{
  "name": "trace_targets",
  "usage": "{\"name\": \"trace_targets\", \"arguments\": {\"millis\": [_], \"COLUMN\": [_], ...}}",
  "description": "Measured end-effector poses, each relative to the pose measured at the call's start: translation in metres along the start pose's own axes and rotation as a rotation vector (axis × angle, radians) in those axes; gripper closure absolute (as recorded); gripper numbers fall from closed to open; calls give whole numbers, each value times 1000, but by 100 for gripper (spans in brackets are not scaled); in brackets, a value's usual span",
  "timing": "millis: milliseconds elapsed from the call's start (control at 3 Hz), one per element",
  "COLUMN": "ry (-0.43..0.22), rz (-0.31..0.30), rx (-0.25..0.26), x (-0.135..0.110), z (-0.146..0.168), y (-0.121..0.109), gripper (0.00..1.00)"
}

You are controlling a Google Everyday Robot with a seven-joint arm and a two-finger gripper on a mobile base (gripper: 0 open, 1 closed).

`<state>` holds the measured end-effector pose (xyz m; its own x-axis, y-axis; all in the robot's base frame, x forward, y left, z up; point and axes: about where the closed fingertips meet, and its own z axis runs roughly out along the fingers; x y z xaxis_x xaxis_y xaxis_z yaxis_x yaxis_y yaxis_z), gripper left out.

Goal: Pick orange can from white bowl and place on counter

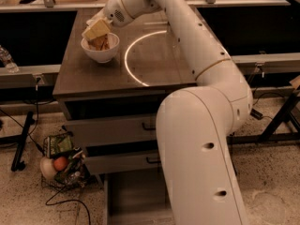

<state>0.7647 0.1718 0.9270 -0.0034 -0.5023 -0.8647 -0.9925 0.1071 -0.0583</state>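
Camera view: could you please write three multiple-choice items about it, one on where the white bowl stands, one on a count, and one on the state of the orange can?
1. Where does the white bowl stand?
A. On the counter, outside the glowing ring
B. Inside the glowing ring
C. On a chair

2. How many bowls are on the counter?
A. Two
B. One
C. Three

3. Where is the orange can?
A. Lying on the counter
B. Raised high above the ring
C. In the bowl, under the gripper

Answers:
1 A: the bowl sits beside the ring's arc, not within it.
2 B: only one bowl shows on the counter.
3 C: the can's orange side shows inside the bowl, with the gripper right over it.
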Motion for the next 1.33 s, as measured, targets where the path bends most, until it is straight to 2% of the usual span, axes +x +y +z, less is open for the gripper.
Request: {"name": "trace_targets", "arguments": {"millis": [333, 667, 1000, 1333], "ry": [-39, -101, -121, -104], "rz": [-8, -73, -121, -143], "rx": [28, 136, 248, 369], "x": [-7, -30, -44, -41], "z": [-18, -80, -137, -195], "y": [-6, -19, -29, -38], "gripper": [74, 100, 100, 100]}}
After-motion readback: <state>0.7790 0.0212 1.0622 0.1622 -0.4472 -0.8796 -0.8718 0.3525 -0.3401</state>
